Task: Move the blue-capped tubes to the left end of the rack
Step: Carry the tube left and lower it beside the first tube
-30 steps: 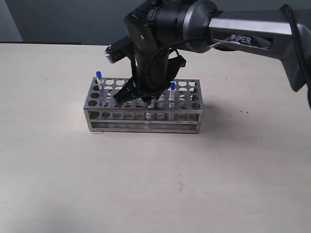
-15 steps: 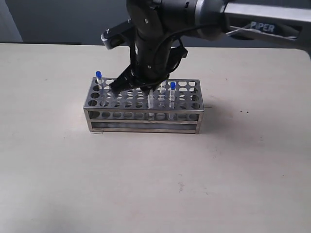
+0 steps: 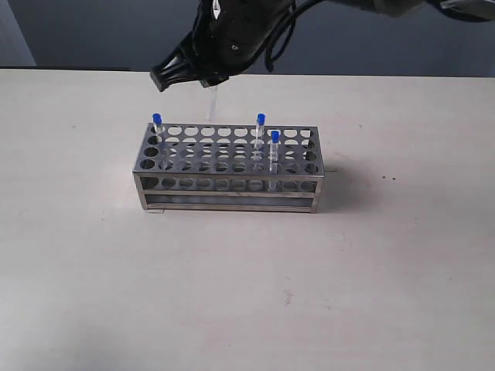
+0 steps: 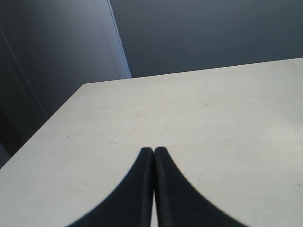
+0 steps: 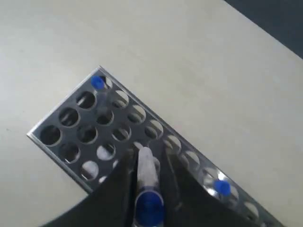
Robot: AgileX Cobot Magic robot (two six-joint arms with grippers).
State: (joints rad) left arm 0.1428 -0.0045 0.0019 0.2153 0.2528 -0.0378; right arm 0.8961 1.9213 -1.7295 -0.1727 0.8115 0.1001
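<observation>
The wide pale surface [image 3: 387, 270] carries the steel rack [image 3: 228, 158], which lies with its long side across the exterior view. Above its left half hangs the right end effector [image 3: 207, 77], clenched on one blue-capped tube, the carried tube [image 3: 214, 97]. It is free of the holes and touches nothing below. The left end effector [image 4: 154, 150] is pressed closed with nothing between its fingers, over a bare part of the surface. I judge the step in hand to be the transfer: this tube is out of the rack and needs a hole at the left end. Its long axis is nearly vertical, with the cap up inside the grip, hidden in the exterior view but plain in the right wrist view. The round bottom points down to the top plate. The next move calls for setting this bottom exactly over a free hole near the corner tube [image 3: 157, 120], keeping the axis upright, then lowering straight. Which hole it is over now, I cannot tell. Right of the middle stand upright the back-row tube [image 3: 261, 120] and the nearer tube [image 3: 274, 137].
</observation>
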